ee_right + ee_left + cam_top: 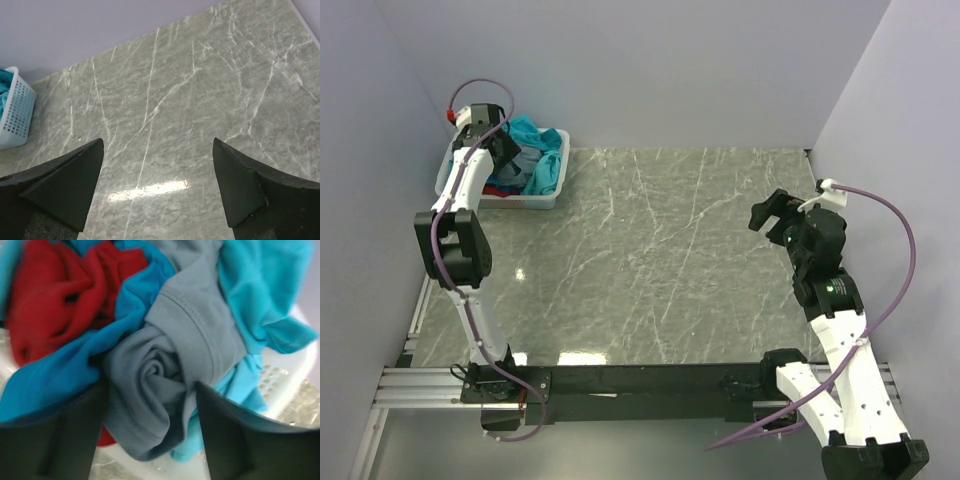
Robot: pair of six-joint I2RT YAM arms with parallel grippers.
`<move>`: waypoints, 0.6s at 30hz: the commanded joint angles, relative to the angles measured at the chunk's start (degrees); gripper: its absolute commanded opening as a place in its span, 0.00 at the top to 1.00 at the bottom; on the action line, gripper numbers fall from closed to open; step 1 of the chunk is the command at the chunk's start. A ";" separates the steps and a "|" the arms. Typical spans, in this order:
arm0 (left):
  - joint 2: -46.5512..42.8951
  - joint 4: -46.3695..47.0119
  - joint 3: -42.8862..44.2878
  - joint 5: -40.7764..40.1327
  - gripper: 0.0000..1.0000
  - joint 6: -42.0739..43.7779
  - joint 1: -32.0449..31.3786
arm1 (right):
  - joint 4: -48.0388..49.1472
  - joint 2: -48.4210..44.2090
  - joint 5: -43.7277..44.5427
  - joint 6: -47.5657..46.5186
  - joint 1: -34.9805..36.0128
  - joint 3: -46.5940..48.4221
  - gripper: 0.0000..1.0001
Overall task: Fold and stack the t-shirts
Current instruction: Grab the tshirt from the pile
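A heap of t-shirts fills the white basket (546,199) at the far left corner. In the left wrist view I see a dusty grey-blue shirt (195,325), a red one (55,295), a blue one (55,385) and a teal one (260,285). My left gripper (150,385) is down in the basket (505,150). It is open, with a bunched fold of the grey-blue shirt between its fingers. My right gripper (157,142) is open and empty, hovering above the bare marble table at the right (767,215).
The basket's perforated wall shows in the left wrist view (287,385) and at the far left of the right wrist view (15,120). Lavender walls enclose the grey marble table (650,260) on three sides. A black rail runs along the near edge.
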 commanded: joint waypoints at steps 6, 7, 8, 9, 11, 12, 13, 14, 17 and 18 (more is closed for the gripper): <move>0.04 0.92 3.62 4.75 0.90 3.34 0.14 | 2.57 -2.53 2.24 -0.95 -0.09 -0.30 0.07; -0.49 1.27 3.79 4.66 0.94 3.86 0.14 | 2.65 -2.70 1.89 -0.95 -0.09 -0.21 0.07; -1.45 1.53 3.88 4.75 0.96 4.21 0.05 | 2.65 -2.70 1.72 -0.95 -0.18 -0.21 0.07; -2.07 1.80 3.88 4.66 0.99 4.48 0.14 | 2.57 -2.70 1.54 -0.95 -0.09 -0.13 0.07; -3.91 3.11 3.80 4.66 0.99 5.18 0.14 | 2.48 -2.62 1.45 -0.95 -0.09 -0.04 0.07; -4.62 3.81 3.53 5.27 0.99 5.62 0.23 | 2.48 -2.70 1.54 -0.95 -0.09 -0.12 0.07; -6.02 5.73 3.53 7.02 0.99 6.66 0.14 | 2.48 -2.70 1.54 -0.86 -0.09 -0.21 0.07; -6.90 6.97 3.27 8.51 0.99 7.20 0.23 | 2.65 -2.79 1.36 -0.86 -0.09 -0.21 0.07; -10.59 12.49 3.53 13.69 0.99 8.96 0.14 | 3.18 -3.23 -0.30 -0.95 -0.09 -0.39 0.07; -11.47 14.35 4.14 14.84 0.99 9.31 0.14 | 3.70 -3.32 -0.92 -1.04 -0.18 -0.56 0.07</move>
